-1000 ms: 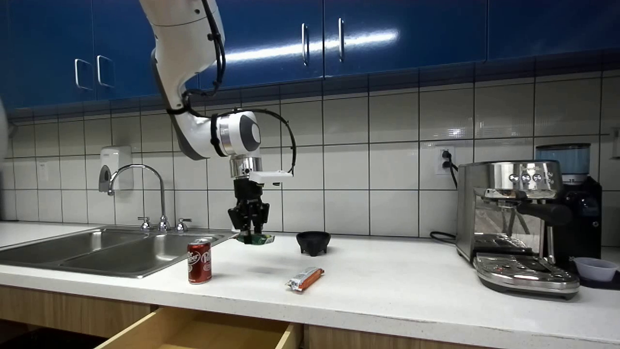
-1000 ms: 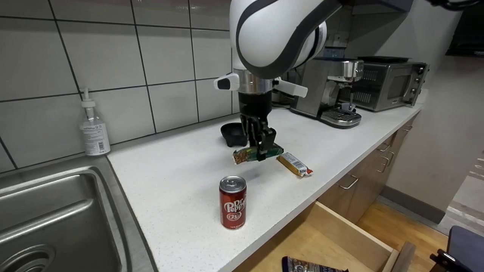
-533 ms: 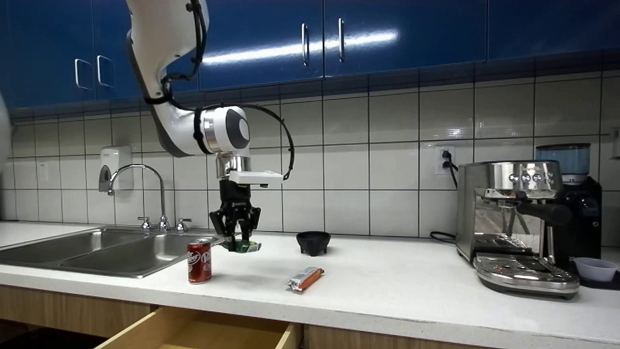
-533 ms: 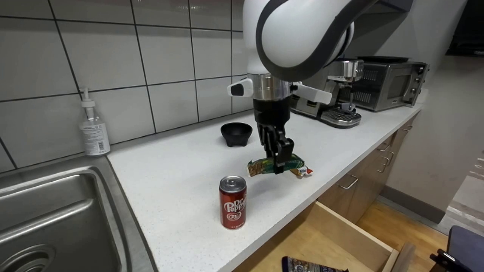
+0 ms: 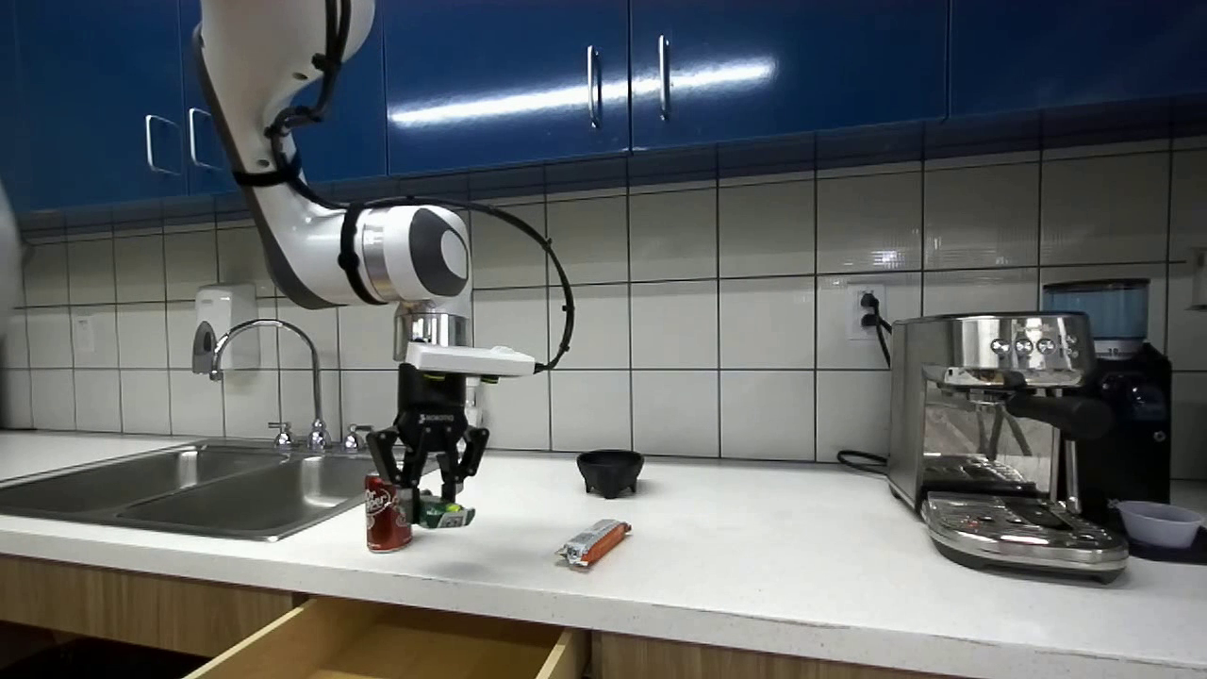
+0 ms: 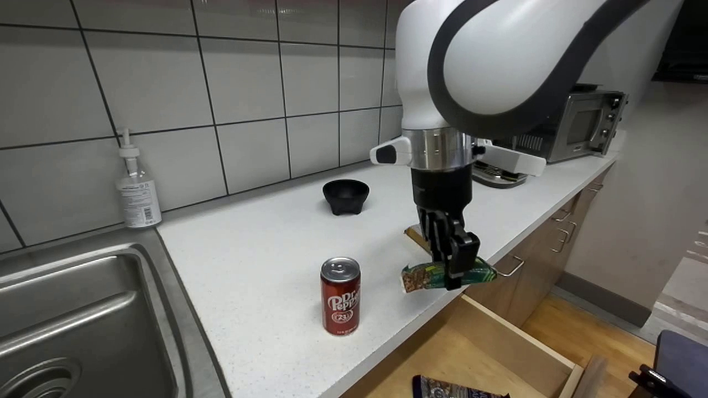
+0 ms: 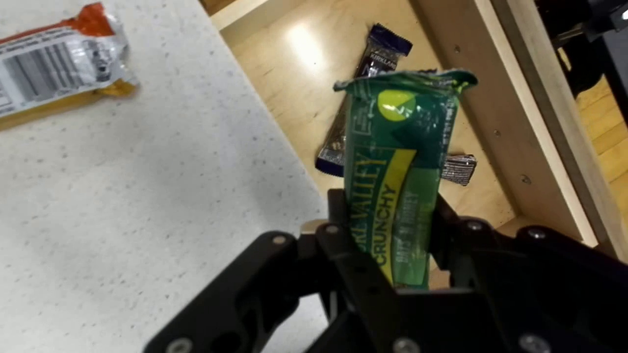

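Note:
My gripper is shut on a green wrapped granola bar, gripping its long sides. In the wrist view the bar overlaps the open wooden drawer, just past the counter's edge. The bar also shows in both exterior views, held above the counter's front edge. A dark wrapped bar and the end of another wrapper lie in the drawer, partly hidden behind the green bar. An orange and silver wrapped bar lies on the counter; the arm partly covers it in an exterior view.
A red soda can stands upright on the counter near the gripper. A black bowl stands towards the wall. A sink lies on one side, with a pump bottle. A coffee machine and an oven stand farther along.
The gripper has carried the green bar from over the counter's middle towards its front edge and the drawer, and lower. It now partly covers the can in an exterior view. Other things stay put.

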Controlling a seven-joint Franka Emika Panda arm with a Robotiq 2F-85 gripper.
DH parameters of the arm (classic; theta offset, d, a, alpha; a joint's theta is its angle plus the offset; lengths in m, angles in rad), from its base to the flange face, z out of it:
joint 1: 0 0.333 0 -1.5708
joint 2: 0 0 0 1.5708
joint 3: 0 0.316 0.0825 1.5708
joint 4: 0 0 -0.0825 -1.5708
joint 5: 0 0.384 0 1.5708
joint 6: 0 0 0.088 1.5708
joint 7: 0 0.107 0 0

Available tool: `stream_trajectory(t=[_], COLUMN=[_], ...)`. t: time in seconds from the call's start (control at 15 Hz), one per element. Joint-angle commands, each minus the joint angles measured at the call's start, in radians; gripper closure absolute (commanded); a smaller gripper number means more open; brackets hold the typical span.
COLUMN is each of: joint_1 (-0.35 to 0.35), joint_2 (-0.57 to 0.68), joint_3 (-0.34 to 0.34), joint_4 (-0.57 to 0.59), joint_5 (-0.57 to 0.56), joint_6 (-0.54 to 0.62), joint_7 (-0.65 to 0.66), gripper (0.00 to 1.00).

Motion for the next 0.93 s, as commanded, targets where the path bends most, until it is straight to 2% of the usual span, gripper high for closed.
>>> stream_trajectory(t=[0.0, 0.4, 0.87], joint_1=[0.001, 0.006, 0.006], joint_2=[-0.08, -0.07, -0.008], joint_3=[0.002, 0.004, 0.006], joint_4=[-0.112, -0.187, -0.195], joint_5=[0.033, 0.029, 0.033], joint_6=[0.026, 0.04, 0.072], joint_7=[0.029, -0.038, -0.192], gripper=[0.85, 0.85, 0.85])
